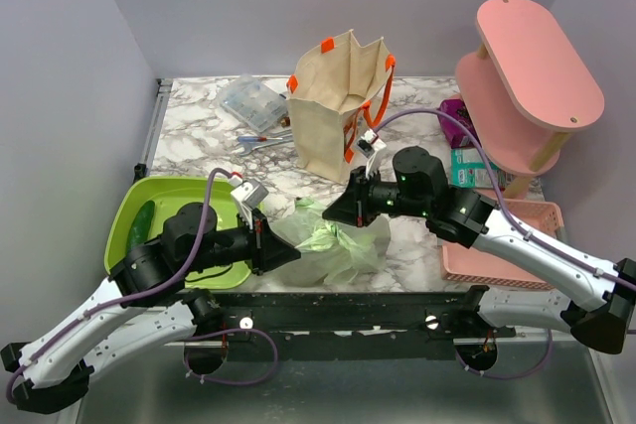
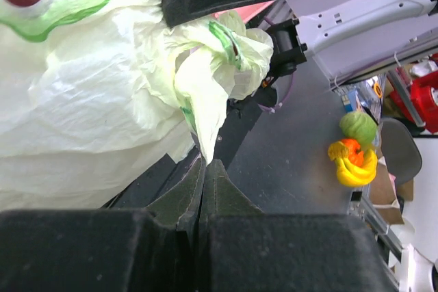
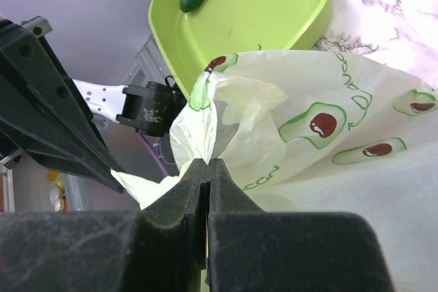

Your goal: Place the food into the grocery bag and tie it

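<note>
Contents of grocery bag unseen

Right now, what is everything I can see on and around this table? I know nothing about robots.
grocery bag: one, light green with avocado prints, near middle of the table
tote: one, beige with orange handles, upright behind the bag
tray: one, lime green, left side
cucumber: one, dark green, on the tray
shelf: one, pink, two tiers, back right
basket: one, pink, near right
clear box: one, transparent, back, left of the tote
table: one, white-grey marble pattern
left fingers: two, black, shut on the bag's plastic
right fingers: two, black, shut on the bag's plastic
</note>
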Controlling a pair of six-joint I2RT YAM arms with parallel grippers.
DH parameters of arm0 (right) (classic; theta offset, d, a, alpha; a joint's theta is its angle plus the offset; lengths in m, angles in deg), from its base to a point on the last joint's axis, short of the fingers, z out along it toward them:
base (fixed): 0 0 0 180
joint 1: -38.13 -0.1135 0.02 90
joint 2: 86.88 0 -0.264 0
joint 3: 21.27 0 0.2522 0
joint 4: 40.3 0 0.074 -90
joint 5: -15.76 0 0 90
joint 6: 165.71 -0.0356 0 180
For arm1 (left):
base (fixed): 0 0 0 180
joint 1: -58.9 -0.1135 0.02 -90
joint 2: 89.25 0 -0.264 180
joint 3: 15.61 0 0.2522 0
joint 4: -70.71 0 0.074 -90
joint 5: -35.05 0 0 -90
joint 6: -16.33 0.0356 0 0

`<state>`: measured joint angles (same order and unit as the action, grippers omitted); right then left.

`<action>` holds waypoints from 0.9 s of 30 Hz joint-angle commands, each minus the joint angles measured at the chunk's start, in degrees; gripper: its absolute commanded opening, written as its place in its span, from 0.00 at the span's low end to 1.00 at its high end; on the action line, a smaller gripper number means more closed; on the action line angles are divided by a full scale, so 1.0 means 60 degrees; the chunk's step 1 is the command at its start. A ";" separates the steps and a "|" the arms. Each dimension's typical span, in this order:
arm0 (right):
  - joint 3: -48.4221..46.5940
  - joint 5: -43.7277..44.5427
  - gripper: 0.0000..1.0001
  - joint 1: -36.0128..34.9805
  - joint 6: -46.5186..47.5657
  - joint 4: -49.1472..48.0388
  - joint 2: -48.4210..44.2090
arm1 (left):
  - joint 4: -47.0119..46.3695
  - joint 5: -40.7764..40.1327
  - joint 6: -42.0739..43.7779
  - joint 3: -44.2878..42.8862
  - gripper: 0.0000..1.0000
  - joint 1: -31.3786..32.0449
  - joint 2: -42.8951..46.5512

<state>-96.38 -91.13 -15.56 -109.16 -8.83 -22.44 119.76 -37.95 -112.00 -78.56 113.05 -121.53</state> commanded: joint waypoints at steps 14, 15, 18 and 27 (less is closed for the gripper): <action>-0.0572 0.1965 0.71 -0.0063 -0.0090 0.2253 -0.0644 | -0.0333 -0.1024 -0.0696 0.0745 0.00 0.0064 0.0211; -0.0647 0.2421 0.72 -0.0065 -0.0180 0.2594 -0.0734 | -0.0418 -0.1003 -0.0714 0.0794 0.00 0.0071 0.0193; -0.0860 0.3631 0.73 -0.0068 -0.0622 0.3708 -0.0981 | -0.0547 -0.0970 -0.0717 0.0852 0.00 0.0065 0.0127; -0.0605 0.4496 0.70 -0.0064 -0.2832 0.5888 -0.1812 | -0.0695 -0.0906 -0.0629 0.0786 0.00 0.0072 -0.0139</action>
<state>-100.88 -67.50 -15.56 -119.28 18.65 -31.40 117.48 -43.37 -115.74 -73.71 113.29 -121.74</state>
